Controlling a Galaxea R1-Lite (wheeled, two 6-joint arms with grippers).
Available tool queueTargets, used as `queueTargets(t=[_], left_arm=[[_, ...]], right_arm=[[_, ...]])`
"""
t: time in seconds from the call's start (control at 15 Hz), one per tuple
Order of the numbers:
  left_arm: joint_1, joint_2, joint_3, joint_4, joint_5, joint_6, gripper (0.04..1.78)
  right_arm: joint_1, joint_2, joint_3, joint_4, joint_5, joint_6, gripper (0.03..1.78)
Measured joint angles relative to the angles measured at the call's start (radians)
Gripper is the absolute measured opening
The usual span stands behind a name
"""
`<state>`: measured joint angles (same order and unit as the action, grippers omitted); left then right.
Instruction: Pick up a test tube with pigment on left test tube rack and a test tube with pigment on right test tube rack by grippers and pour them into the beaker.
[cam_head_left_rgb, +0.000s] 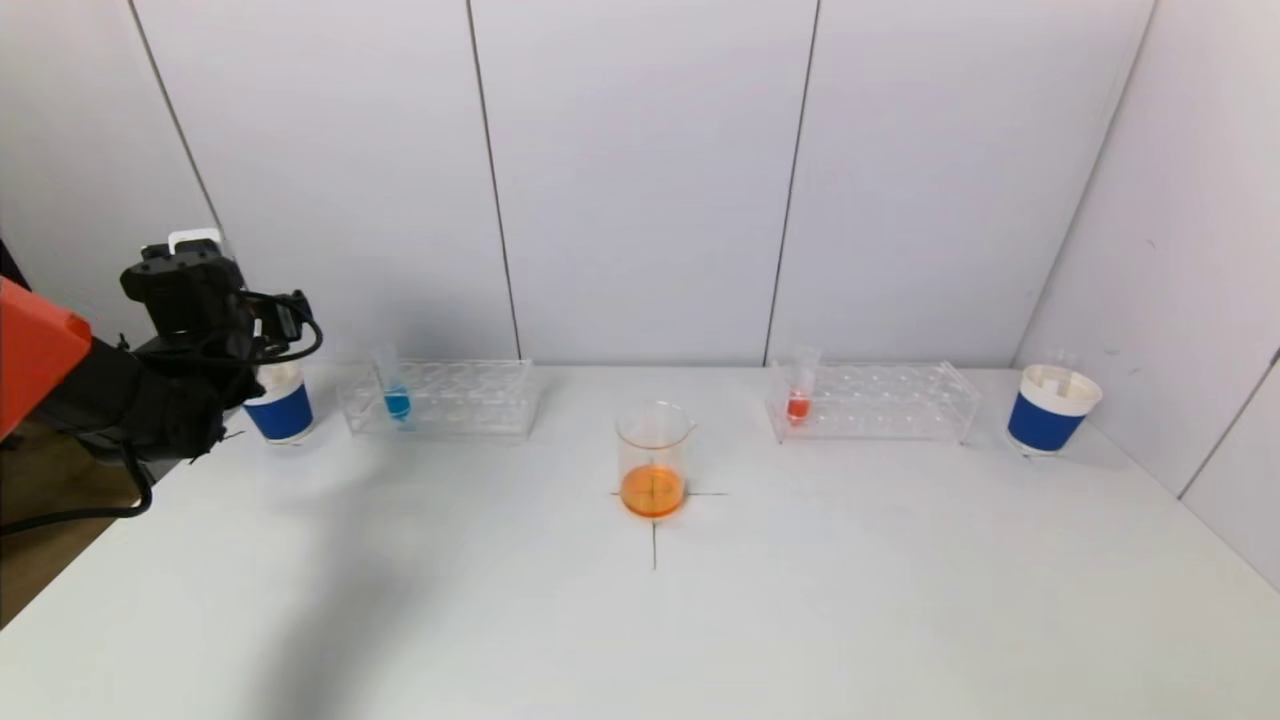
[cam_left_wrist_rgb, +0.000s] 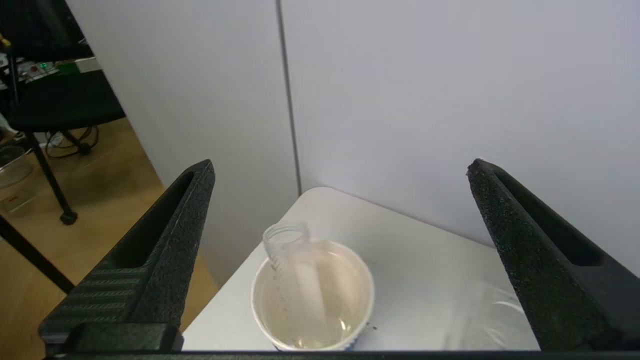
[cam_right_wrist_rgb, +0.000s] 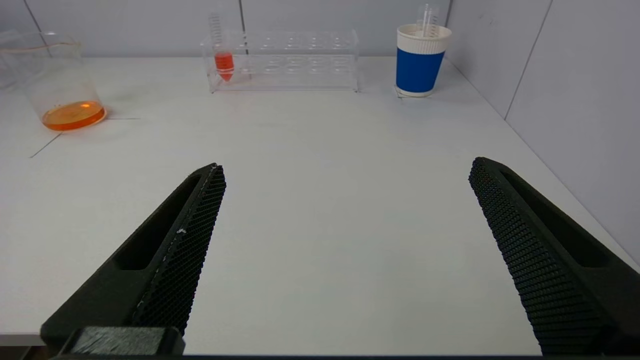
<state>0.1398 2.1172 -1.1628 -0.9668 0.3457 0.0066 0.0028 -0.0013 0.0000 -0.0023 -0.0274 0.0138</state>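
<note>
Left gripper spread wide above the blue-banded white paper cup at far left, an empty clear tube leaning inside it. Right gripper also spread, empty, over the near right of the white table. Clear glass beaker at centre, holding orange liquid. Seemingly the discard step. Next: probably drawing the left gripper back, leaving the blue-pigment tube in the clear left rack and the red-pigment tube in the clear right rack.

We see a blue paper cup at nine o'clock on the white surface, another blue cup at three o'clock, grey wall panels behind.
</note>
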Motion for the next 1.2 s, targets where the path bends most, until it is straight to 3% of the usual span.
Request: queueTargets(t=[0.6, 1.0, 1.2], left_arm=[[-0.27, -0.48, 0.193, 0.221, 0.004, -0.003, 1.76], [-0.343, -0.803, 0.429, 0.329, 0.007, 0.009, 1.76], [-0.354, -0.953, 0.561, 0.333, 0.12, 0.065, 1.76]], right_arm=[[0.0, 0.0, 0.0, 0.0, 0.0, 0.0, 1.77], [0.0, 0.0, 0.0, 0.0, 0.0, 0.0, 1.77], [0.0, 0.0, 0.0, 0.0, 0.0, 0.0, 1.77]])
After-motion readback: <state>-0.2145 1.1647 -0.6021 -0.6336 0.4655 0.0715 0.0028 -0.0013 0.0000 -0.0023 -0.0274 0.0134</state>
